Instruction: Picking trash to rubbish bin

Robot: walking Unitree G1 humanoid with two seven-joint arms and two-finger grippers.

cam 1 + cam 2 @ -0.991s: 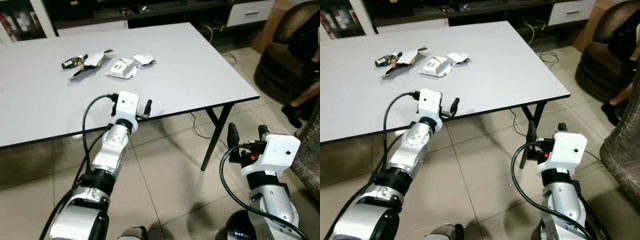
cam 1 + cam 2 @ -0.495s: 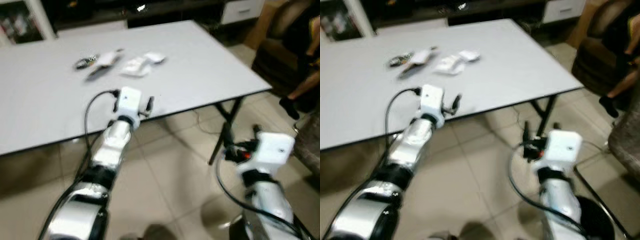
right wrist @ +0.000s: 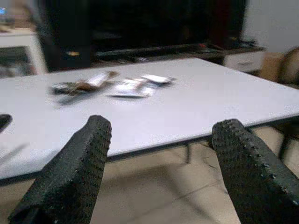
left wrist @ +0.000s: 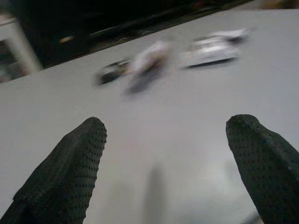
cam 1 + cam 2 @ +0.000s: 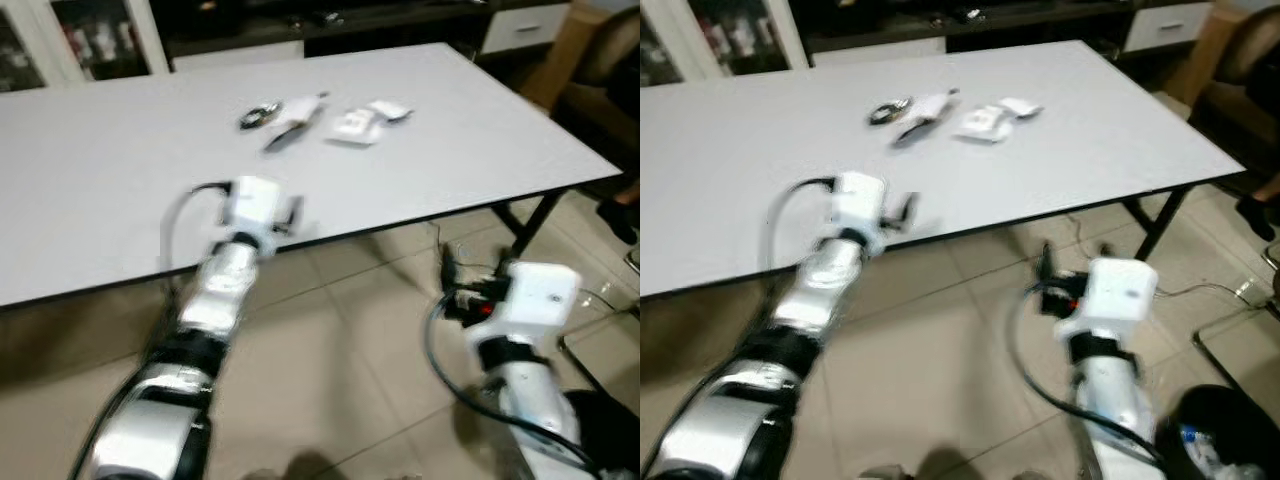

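A white table (image 5: 480,140) is filling the far half of the scene, and crumpled wrappers (image 5: 355,122) plus a darker scrap (image 5: 262,117) are lying together on its far middle. A black bin (image 5: 1225,440) is sitting on the tiled floor at the near right. The left gripper (image 4: 163,158) is reaching over the table's near edge, its fingers (image 4: 70,168) spread wide and holding nothing. The right gripper (image 3: 159,163) is held above table height in front of the near edge on the right, also spread and empty, pointing toward the wrappers.
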